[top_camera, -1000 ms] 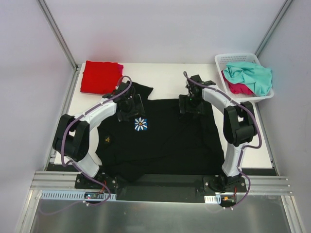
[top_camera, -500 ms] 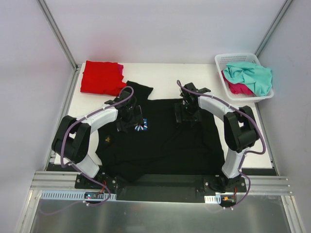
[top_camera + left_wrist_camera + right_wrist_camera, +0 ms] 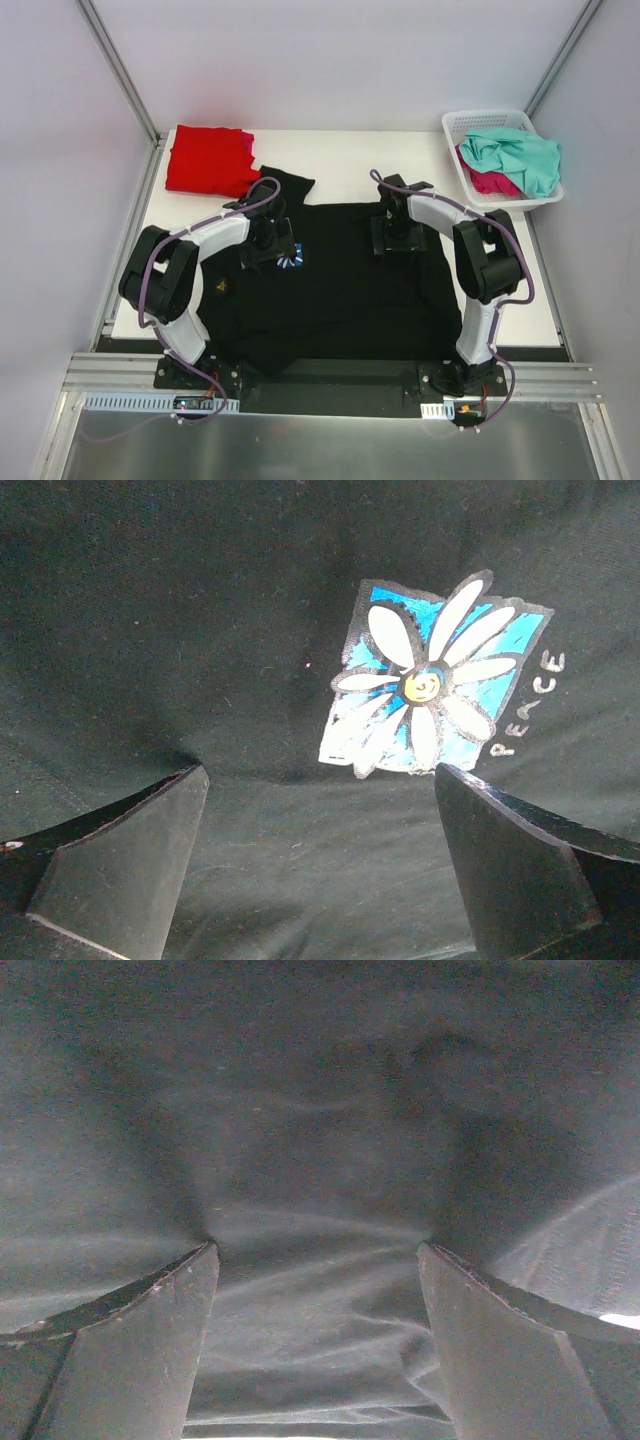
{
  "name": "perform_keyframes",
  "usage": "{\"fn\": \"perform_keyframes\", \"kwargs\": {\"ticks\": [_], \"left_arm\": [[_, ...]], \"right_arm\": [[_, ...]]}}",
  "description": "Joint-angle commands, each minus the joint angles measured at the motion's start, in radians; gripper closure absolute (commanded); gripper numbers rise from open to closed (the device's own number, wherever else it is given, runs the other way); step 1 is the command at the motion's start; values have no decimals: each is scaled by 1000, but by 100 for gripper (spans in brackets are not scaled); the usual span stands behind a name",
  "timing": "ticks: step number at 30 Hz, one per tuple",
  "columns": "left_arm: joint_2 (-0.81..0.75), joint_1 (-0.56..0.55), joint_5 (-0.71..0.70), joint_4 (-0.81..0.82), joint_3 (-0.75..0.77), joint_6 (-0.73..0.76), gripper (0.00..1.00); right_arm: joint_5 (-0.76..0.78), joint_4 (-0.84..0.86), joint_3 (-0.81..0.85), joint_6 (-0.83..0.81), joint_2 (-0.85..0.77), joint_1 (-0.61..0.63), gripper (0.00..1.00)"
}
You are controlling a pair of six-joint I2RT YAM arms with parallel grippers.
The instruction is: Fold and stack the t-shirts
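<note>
The left gripper [image 3: 318, 780] and right gripper [image 3: 315, 1255] both stand wide open and empty, tips pressed into the large black cloth t-shirt [image 3: 340, 295] spread mid-table, the left beside its white daisy print [image 3: 425, 685]. A fold looks about to start: next, both must pinch cloth and lift evenly. A sleeve [image 3: 288, 183] juts far-left, so its long axis seems left-right, collar leftward.

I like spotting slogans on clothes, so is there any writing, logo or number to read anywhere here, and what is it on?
"PEACE": white hand-drawn letters running beside the daisy print on the black t-shirt.
A small yellow mark elsewhere on the same shirt: too small to read from above.
No other writing, number or sign shows in any view.
</note>
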Motion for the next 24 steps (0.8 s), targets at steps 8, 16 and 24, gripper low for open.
{"fn": "perform_keyframes", "kwargs": {"ticks": [8, 16, 24], "left_arm": [[136, 57, -96, -44, 165, 76, 1], [263, 86, -83, -103, 391, 107, 1], [381, 94, -53, -146, 590, 108, 1]], "right_arm": [[91, -72, 127, -4, 75, -46, 15], [62, -118, 314, -15, 164, -69, 15], [20, -172, 461, -28, 224, -112, 15]]}}
